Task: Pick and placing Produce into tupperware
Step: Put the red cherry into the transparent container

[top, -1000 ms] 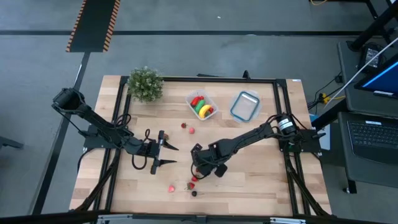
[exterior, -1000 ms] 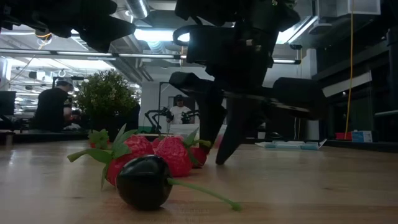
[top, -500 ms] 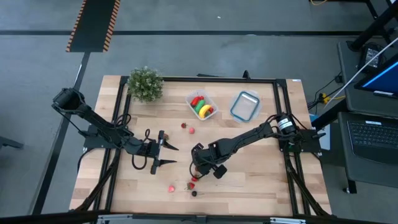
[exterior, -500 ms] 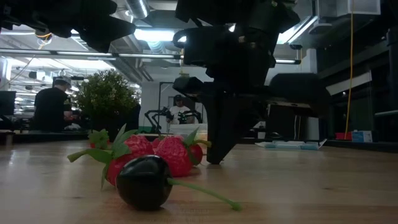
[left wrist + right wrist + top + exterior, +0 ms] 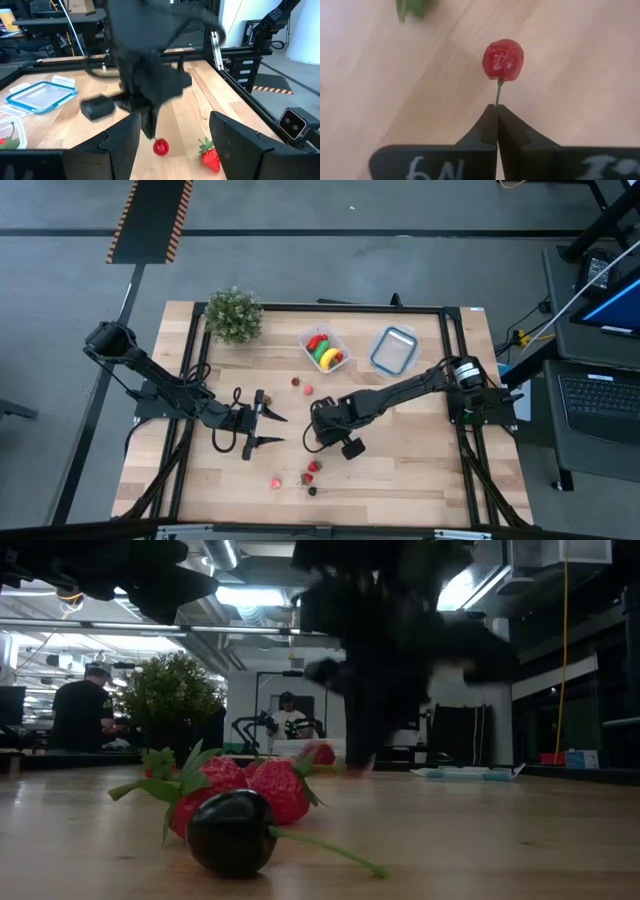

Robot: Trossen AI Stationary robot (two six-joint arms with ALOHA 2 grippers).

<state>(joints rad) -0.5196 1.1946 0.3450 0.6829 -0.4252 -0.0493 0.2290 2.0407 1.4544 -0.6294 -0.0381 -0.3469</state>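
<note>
The right hand pinches a thin green stem, its tips pressed together. A small glossy red cherry hangs just beyond them. The left hand waits spread.

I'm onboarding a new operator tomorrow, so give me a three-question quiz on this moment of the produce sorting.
1. True or false: the right gripper is shut on the thin green stem of a small red cherry.
2. Which container already holds produce? A. the small clear colourless plastic tub B. the clear container with a blue rim
3. Fill in: the left gripper, waiting over the wooden table, is ____.

Key: 1 true; 2 A; 3 open
</note>
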